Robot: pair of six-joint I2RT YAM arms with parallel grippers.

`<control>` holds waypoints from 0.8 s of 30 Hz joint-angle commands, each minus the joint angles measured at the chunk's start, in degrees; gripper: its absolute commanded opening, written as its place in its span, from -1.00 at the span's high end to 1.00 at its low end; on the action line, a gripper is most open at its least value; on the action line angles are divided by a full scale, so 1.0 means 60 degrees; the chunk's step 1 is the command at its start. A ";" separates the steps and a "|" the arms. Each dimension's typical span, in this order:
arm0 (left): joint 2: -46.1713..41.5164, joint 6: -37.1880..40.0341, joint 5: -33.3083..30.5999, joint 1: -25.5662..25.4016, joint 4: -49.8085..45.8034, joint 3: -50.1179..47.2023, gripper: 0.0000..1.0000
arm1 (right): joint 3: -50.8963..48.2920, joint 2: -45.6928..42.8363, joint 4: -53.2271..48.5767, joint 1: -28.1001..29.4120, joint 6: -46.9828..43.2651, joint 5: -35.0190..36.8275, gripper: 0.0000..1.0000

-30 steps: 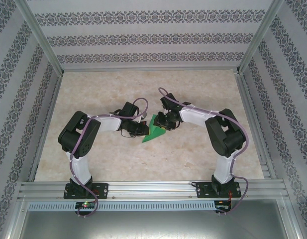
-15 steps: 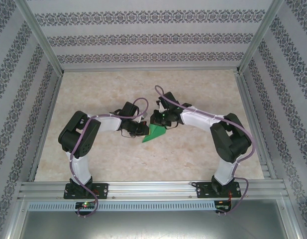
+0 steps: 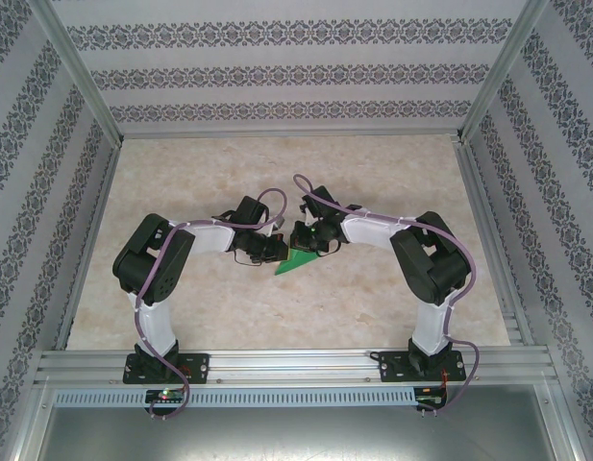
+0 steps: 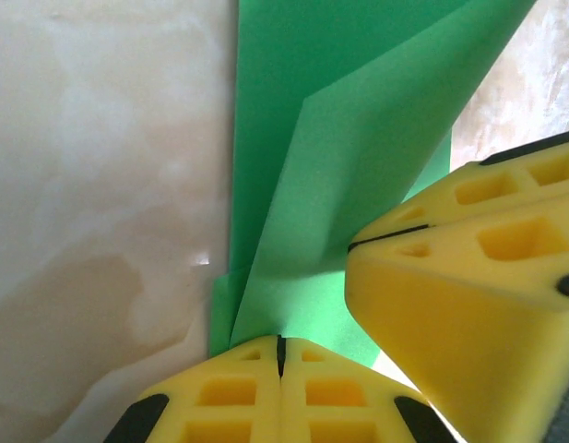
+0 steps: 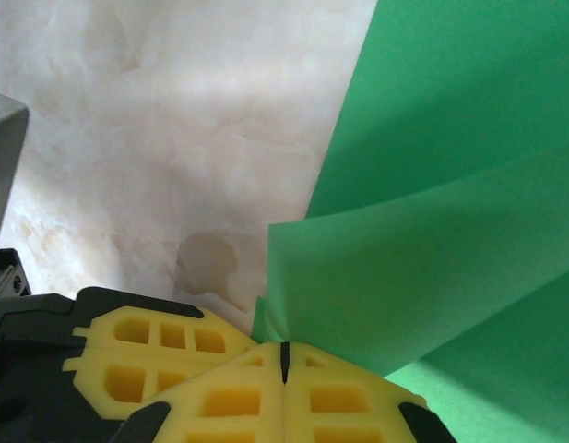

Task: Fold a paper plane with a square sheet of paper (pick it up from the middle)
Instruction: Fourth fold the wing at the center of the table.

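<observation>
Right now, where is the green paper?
Top view: the green paper sits mid-table between both arms, pinched by the left tool on its left and the right tool at its far side.

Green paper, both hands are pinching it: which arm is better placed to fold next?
Probably right: the right hand pinches a raised loose flap of the green paper, free to swing over; the left hand clamps where the layers meet, a good anchor.
</observation>
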 commanded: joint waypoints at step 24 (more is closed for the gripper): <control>0.0563 0.0599 -0.0805 -0.0093 -0.1789 -0.0486 1.00 | -0.2028 -0.1371 0.3088 -0.1131 -0.1278 -0.0392 0.95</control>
